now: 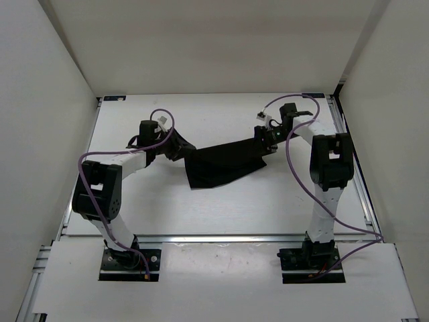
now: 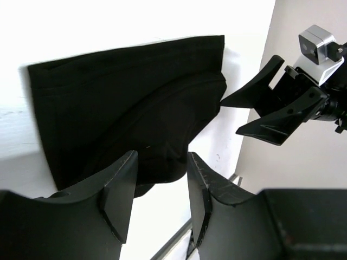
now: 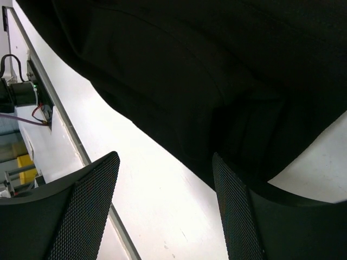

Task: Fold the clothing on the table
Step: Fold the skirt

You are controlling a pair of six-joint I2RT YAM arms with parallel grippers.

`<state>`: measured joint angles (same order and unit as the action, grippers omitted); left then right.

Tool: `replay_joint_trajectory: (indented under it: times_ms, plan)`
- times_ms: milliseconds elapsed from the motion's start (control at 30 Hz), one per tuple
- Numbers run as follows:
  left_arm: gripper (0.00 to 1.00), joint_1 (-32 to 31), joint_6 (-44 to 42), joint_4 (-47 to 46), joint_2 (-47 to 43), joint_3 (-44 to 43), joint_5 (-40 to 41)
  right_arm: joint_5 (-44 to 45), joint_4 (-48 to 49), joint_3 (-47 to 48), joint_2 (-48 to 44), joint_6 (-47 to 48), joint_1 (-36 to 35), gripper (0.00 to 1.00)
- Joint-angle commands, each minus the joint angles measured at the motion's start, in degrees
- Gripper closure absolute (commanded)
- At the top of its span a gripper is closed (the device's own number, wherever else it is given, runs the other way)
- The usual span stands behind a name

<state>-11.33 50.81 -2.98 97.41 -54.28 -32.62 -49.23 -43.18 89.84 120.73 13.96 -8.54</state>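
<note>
Surface first: the large flat matte white surface (image 1: 221, 215) carried the plain black soft fabric garment (image 1: 224, 164) near its middle. It lay askew, broad at the near-left end and narrowing toward the far right. From where I stood it looked partly folded. The left wrist view showed one layer lying over another, with a straight edge on one side and a rounded, bunched lobe sagging out on the other. I judged that at least one fold was in, but the shape was neither square nor flat, so a further fold and some tidying were left to do.

The left end effector (image 2: 161, 168) sat at the garment's left end with its fingers spread. The fabric edge showed in the gap between them, and I saw nothing pinched. The right end effector (image 3: 165, 160) was at the far-right corner, also spread wide, with one finger against the cloth's edge and no fabric clamped. Neither one held the garment, so it rested wholly on the surface.
</note>
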Motion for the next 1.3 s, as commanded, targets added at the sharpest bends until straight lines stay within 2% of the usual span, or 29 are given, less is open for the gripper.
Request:
replay_joint_trajectory:
  times_ms: [0,200,533,667,733,833,1067,1167,1267]
  plan:
    - [0.48,0.70,-3.17,1.40,-3.01,-0.12,-0.77,0.27,0.02,1.47,1.53,0.63,-0.60,0.25]
    - [0.47,1.14,-3.52,0.88,-2.14,0.31,-0.60,2.74,0.20,5.16,5.04,-0.25,-0.08,0.26]
    - [0.45,-0.01,-2.38,1.05,-0.55,-2.23,-2.36,2.04,-0.42,8.68,8.82,-1.21,-0.16,0.26]
    - [0.45,-0.36,-1.77,0.35,-0.72,-1.36,-2.10,2.04,-0.07,9.03,9.70,-1.83,-0.52,0.29]
    - [0.45,-0.27,-1.51,-0.09,-0.64,-1.35,-2.18,2.47,-0.24,9.82,10.22,-1.91,-0.70,0.34]
    - [0.45,-0.62,-1.58,-0.09,-0.29,-1.35,-2.36,1.60,-0.42,10.18,10.49,-1.65,-0.96,0.48]
    - [0.45,-1.32,-2.20,0.35,0.33,-1.00,-2.62,0.19,-1.12,10.71,9.88,-0.86,-1.31,0.61]
    - [0.46,-1.41,-2.03,0.17,0.33,-0.65,-3.23,0.19,-0.85,10.53,9.27,-0.77,-1.39,0.80]
    - [0.46,-1.50,-2.03,0.00,0.24,-0.30,-2.71,0.54,-1.12,9.83,8.57,-0.69,-1.31,0.89]
